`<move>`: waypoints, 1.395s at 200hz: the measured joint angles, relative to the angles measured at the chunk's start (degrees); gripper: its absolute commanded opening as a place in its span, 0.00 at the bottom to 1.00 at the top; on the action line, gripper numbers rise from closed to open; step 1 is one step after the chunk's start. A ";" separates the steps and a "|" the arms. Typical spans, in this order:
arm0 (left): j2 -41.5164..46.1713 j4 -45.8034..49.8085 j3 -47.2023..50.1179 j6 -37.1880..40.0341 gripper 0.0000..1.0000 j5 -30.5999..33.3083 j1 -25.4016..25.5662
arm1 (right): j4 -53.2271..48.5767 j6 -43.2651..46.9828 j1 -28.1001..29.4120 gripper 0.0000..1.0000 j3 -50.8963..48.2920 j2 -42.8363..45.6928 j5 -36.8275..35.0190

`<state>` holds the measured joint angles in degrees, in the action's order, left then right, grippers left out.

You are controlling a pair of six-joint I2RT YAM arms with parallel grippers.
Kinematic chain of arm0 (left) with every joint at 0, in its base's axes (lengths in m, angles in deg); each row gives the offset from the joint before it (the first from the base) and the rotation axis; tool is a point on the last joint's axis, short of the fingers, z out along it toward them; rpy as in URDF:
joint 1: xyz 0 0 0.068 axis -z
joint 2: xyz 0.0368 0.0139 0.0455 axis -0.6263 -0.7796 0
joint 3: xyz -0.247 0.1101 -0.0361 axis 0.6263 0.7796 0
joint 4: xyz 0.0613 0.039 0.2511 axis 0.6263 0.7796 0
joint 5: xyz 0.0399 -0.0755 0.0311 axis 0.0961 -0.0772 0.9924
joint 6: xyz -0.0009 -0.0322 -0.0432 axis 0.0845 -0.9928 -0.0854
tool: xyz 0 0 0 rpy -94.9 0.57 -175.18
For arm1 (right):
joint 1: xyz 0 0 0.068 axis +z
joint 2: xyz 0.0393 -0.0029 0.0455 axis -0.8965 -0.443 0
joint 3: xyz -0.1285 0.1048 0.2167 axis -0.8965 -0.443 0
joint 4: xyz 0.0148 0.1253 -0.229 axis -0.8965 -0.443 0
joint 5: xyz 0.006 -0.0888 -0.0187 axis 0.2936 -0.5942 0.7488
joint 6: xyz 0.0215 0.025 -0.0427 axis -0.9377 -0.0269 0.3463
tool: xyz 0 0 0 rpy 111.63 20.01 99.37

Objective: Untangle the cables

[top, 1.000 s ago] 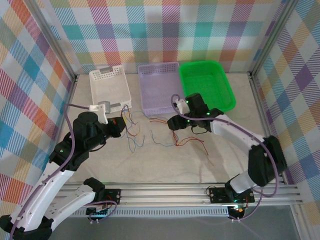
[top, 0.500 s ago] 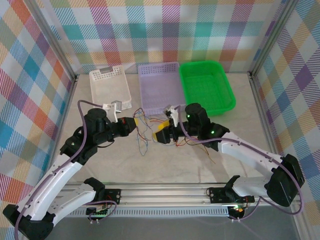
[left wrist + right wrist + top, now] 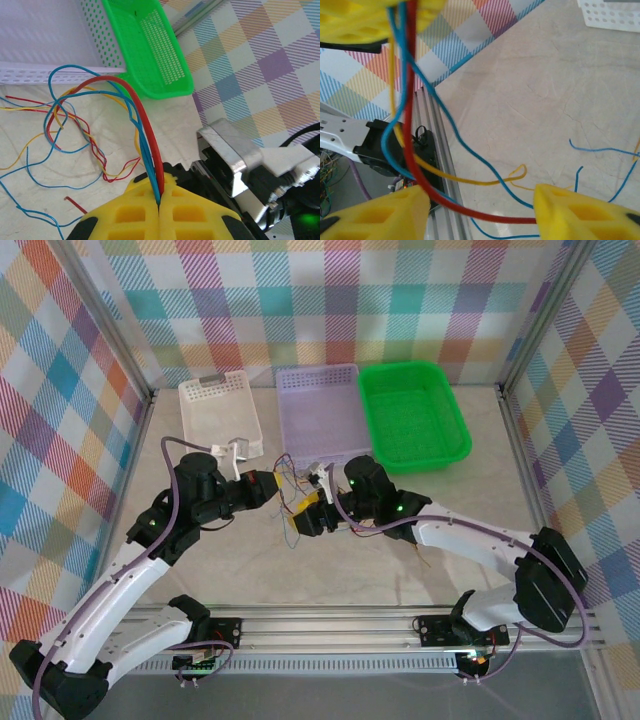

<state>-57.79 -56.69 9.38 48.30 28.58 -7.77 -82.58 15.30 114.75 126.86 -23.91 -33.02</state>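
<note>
Three perforated plastic baskets line the back of my beige tabletop point(image 3: 330, 575): a white basket point(image 3: 217, 420), a lilac basket point(image 3: 318, 412) and a green basket point(image 3: 412, 418). In front of them, my left gripper point(image 3: 266, 486) has its yellow fingers pressed together on red and blue strands of the thin blue, red and yellow cables point(image 3: 151, 135). These arc up from the table before the lilac basket. Just to the right, my right gripper point(image 3: 481, 200) stands parted, with strands crossing the gap.

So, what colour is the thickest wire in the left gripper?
Red wire, clearest in the left wrist view.
</note>
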 measured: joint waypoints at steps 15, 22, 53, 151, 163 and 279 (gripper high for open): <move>0.00 -0.63 0.02 -0.24 0.00 -0.02 0.11 | 0.48 -0.13 0.04 0.23 0.31 -0.20 -0.33; 0.00 -0.90 0.15 -0.42 0.00 0.00 0.24 | 0.68 -0.35 0.04 0.16 0.42 -0.20 -0.33; 0.00 -1.97 0.96 -0.63 0.01 0.02 0.37 | 0.83 -0.90 0.04 0.00 0.52 -0.17 -0.63; 3.13 0.17 4.33 -0.09 0.51 -1.11 0.48 | -0.66 0.66 0.04 0.00 -0.98 8.00 -3.52; 3.82 0.15 5.18 -0.24 0.52 -1.53 0.48 | -0.98 0.85 0.04 0.00 -0.98 7.98 -3.82; 4.02 -6.36 14.58 -5.51 0.49 -4.33 0.85 | -5.99 2.16 -2.08 0.00 1.62 8.55 -8.39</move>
<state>-53.77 -63.06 23.96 42.79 24.25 -6.92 -88.57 17.46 112.67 128.48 -15.37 -41.42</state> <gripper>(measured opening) 0.496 0.065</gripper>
